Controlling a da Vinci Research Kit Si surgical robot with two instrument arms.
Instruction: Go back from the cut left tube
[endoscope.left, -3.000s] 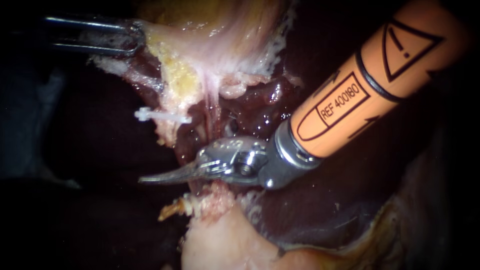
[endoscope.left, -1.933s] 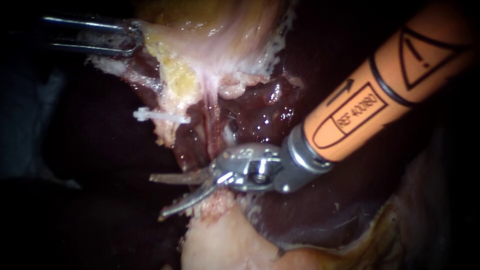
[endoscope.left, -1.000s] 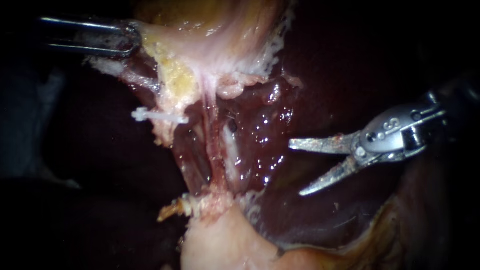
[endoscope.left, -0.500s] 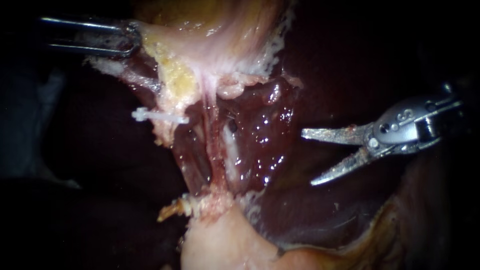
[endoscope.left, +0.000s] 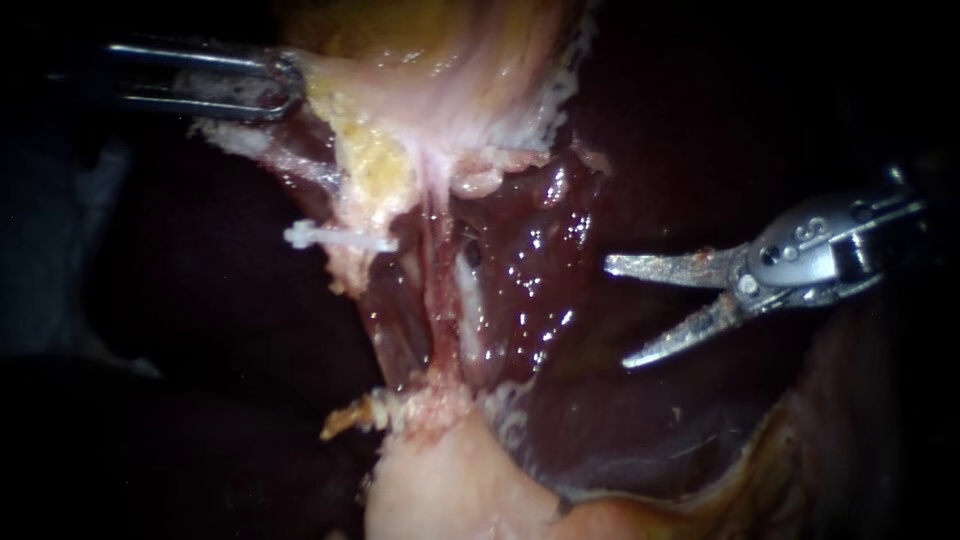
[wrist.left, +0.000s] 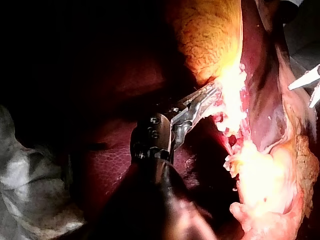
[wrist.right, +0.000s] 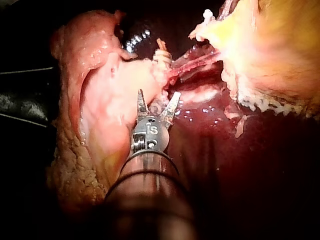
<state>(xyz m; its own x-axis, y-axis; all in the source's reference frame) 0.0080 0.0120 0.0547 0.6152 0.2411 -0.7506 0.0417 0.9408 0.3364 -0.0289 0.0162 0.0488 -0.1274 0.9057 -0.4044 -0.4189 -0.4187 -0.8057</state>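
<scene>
Two slender instruments are in view. My right instrument (endoscope.left: 617, 314), a pair of narrow silver blades on a hinged metal head, hangs over the dark red liver (endoscope.left: 700, 440) with its blades spread apart and empty. It is well apart from the cut left tube (endoscope.left: 350, 264), whose pale upper stump carries a thin white clip (endoscope.left: 338, 238). A pink uncut tube (endoscope.left: 440, 300) runs just beside the stump. My left instrument (endoscope.left: 288, 85), with dark looped metal jaws, is clamped on pale yellowish gallbladder tissue (endoscope.left: 440, 90).
</scene>
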